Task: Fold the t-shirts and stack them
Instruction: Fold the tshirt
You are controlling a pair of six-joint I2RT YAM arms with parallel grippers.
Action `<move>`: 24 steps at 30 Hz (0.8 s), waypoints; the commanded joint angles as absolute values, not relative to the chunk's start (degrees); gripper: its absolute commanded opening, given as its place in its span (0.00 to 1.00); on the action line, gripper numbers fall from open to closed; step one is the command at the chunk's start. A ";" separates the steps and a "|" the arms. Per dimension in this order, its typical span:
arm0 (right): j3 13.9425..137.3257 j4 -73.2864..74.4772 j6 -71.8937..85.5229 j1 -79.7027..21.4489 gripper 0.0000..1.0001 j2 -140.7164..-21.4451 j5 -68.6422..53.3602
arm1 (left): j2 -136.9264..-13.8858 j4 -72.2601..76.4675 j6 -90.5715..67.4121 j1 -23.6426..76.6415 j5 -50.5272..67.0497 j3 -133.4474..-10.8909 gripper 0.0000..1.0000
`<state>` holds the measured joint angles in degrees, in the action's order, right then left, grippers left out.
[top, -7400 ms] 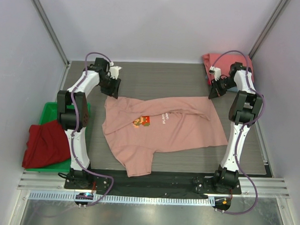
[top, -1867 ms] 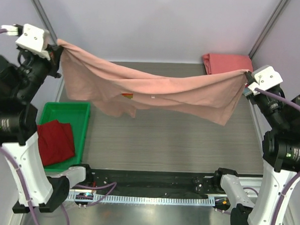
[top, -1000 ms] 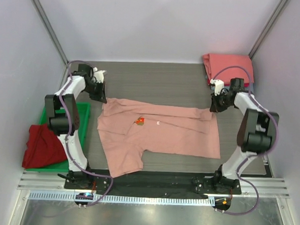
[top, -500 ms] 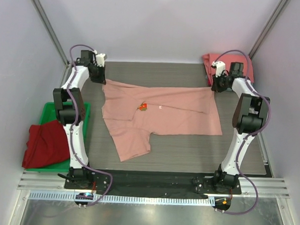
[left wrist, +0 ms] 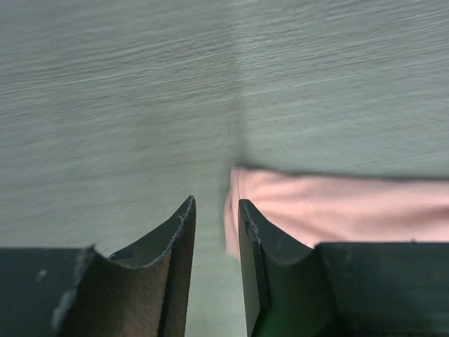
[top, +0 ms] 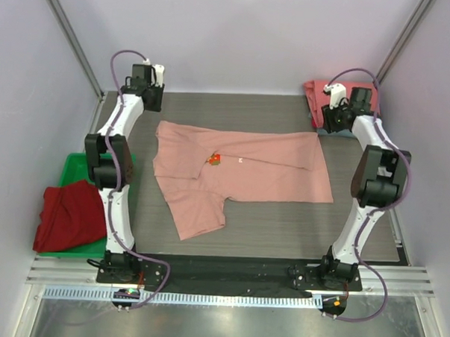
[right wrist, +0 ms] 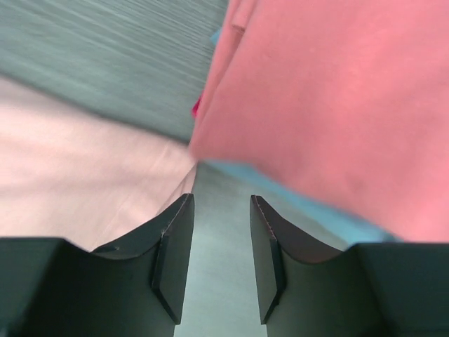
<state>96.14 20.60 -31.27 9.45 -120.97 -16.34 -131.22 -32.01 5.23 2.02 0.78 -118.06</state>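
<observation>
At least four tees are counted: pink t-shirt (top: 240,169) flat on bench (top: 282,231) mid-frame, coral-red t-shirt (top: 318,92) upper right on a blue one, dark red t-shirt (top: 70,215) on green tray (top: 74,166) lower left. Left gripper (left wrist: 216,232) and right gripper (right wrist: 221,232) are parted, empty.

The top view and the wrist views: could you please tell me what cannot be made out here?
- Print on the pink t-shirt: top view, too small to read.
- Folded pile at the back: right arm covers part in the top view; right wrist view blurred, count unclear.
- Red shirt: left arm hides its edge, top view.
</observation>
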 commanded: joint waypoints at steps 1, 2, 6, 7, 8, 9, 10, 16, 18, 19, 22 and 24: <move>91.69 21.35 -33.55 9.76 0.44 -105.77 -20.98 | -115.60 -31.01 7.29 3.69 -2.90 -111.75 0.33; 90.36 25.10 -35.05 9.84 0.44 -104.43 -22.92 | -113.23 -31.98 8.86 3.87 -2.29 -109.53 0.33; 84.48 33.91 -39.89 9.76 0.44 -101.16 -28.03 | -103.83 -38.92 13.17 4.04 8.42 -98.46 0.31; 83.85 35.58 -40.69 9.76 0.44 -100.99 -28.82 | -102.84 -41.55 13.79 4.13 11.57 -94.87 0.30; 83.41 39.16 -43.13 9.76 0.44 -101.42 -30.31 | -101.96 -42.53 14.15 4.30 12.47 -93.27 0.30; 82.89 40.77 -43.94 9.76 0.44 -101.77 -31.02 | -101.08 -43.32 14.15 4.31 13.35 -91.60 0.30; 82.62 42.00 -44.64 9.67 0.44 -102.21 -31.46 | -99.94 -44.55 14.15 4.39 15.53 -88.62 0.30; 82.44 45.97 -49.13 8.96 0.47 -105.11 -31.91 | -97.03 -45.18 13.97 5.10 17.05 -78.68 0.36; 82.96 46.40 -49.74 8.88 0.47 -105.82 -31.64 | -97.29 -46.31 13.98 5.18 16.09 -77.44 0.38; 83.32 46.93 -51.05 8.70 0.47 -106.52 -31.29 | -97.90 -47.54 13.89 5.19 16.17 -77.95 0.38; 83.93 47.55 -52.55 8.44 0.47 -108.27 -30.15 | -101.77 -51.32 13.01 5.10 16.08 -79.19 0.43; 84.46 47.46 -53.17 8.26 0.48 -109.16 -29.80 | -102.39 -49.67 12.57 5.19 15.91 -77.53 0.43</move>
<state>82.00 46.54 -50.15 8.71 -108.22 -29.67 -101.54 -48.64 12.71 4.97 14.66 -77.10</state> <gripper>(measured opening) 0.473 0.426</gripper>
